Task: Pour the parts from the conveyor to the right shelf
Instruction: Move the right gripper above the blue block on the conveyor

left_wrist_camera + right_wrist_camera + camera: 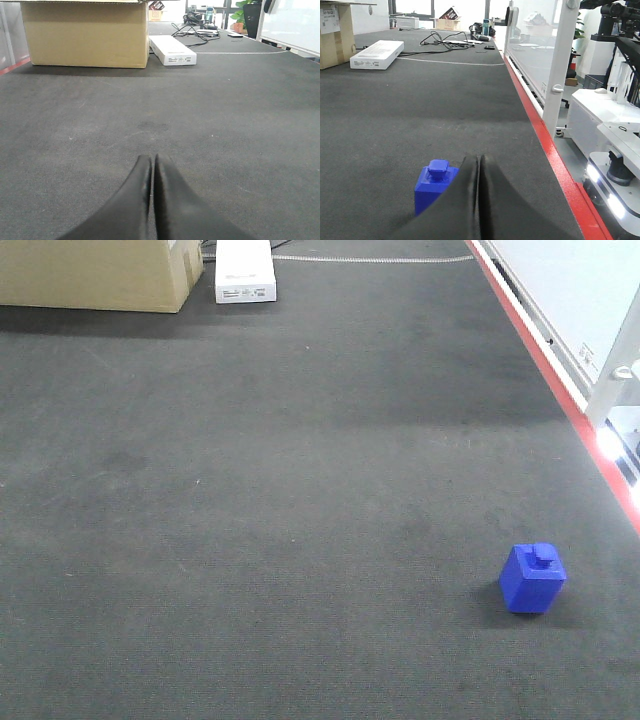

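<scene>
A blue block-shaped part (532, 578) with a small knob on top stands upright on the dark grey belt (300, 490), near its right side. In the right wrist view the part (434, 187) is just left of my right gripper (480, 159), which is shut and empty; its left finger hides part of the block. My left gripper (152, 159) is shut and empty over bare belt, with nothing near it. Neither gripper shows in the front view. The shelf is out of view.
A cardboard box (100, 272) and a flat white box (245, 272) lie at the far end of the belt. A red strip (560, 390) edges the belt's right side, with a white-framed glass panel (560, 65) beyond. Cables (445, 40) lie far back.
</scene>
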Available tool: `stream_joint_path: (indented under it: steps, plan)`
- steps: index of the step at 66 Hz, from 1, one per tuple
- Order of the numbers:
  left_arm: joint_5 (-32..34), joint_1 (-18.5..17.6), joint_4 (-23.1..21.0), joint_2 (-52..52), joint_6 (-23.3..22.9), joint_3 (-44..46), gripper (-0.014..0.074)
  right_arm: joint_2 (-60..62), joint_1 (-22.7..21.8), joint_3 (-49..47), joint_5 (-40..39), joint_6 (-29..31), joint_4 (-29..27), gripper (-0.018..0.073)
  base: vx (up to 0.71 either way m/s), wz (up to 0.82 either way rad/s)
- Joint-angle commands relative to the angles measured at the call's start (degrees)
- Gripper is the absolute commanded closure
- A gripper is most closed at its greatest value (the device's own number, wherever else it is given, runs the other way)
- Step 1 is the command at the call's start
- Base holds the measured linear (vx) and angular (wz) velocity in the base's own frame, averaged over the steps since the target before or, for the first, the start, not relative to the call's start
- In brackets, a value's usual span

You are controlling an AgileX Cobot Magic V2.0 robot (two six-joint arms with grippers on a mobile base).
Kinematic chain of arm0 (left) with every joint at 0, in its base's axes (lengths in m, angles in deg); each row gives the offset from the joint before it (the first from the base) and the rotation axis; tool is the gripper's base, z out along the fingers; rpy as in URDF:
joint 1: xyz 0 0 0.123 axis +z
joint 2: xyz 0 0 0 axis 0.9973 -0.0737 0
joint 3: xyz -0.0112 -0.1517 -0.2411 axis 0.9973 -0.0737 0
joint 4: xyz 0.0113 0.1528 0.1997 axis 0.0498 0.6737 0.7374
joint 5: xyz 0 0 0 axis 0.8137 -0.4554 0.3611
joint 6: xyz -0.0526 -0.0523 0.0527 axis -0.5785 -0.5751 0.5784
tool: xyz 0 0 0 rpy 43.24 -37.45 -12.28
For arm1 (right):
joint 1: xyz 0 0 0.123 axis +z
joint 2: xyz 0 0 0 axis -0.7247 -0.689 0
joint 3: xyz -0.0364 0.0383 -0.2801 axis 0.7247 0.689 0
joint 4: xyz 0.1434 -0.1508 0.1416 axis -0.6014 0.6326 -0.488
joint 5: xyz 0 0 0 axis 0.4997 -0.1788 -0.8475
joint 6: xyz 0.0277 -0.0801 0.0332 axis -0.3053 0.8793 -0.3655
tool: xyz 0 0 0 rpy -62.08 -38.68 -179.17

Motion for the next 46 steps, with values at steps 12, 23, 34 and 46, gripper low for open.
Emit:
stream_joint_path:
  steps: [12, 23, 34, 46]
  plan:
    - [4.5, -0.3, -0.5, -0.9, -0.5, 1.1, 0.0603, 0.7, -0.3, 0.5, -4.3, 0.0, 0.7, 0.0567, 0.00, 0.00]
    - [4.5, -0.3, -0.5, -0.9, -0.5, 1.1, 0.0603, 0.7, -0.3, 0.5, -4.3, 0.0, 0.7, 0.0567, 0.00, 0.00]
    - [4.5, -0.3, -0.5, -0.9, -0.5, 1.1, 0.0603, 0.7, -0.3, 0.5, -4.3, 0.0, 0.7, 0.0567, 0.00, 0.00]
    - [4.5, -0.3, -0.5, -0.9, -0.5, 1.1, 0.0603, 0.7, -0.3, 0.5, -4.3, 0.0, 0.7, 0.0567, 0.00, 0.00]
